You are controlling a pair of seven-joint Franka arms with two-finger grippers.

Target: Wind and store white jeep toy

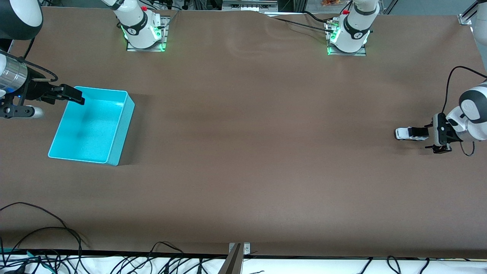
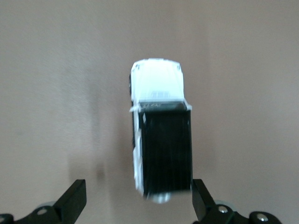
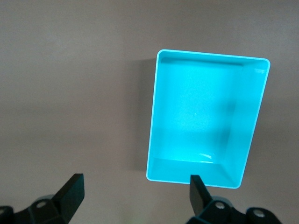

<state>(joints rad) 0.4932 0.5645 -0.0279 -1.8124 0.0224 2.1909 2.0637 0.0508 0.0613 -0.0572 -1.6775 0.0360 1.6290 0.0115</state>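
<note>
The white jeep toy (image 1: 410, 133) (image 2: 161, 135) (black roof toward the wrist) sits on the table (image 1: 243, 152) just ahead of the left gripper (image 1: 428, 135) (image 2: 139, 198), whose fingers are spread wide, holding nothing. The right gripper (image 1: 70, 95) (image 3: 135, 191), equally wide, waits over the turquoise bin's (image 1: 116, 140) (image 3: 205, 116) rim.
</note>
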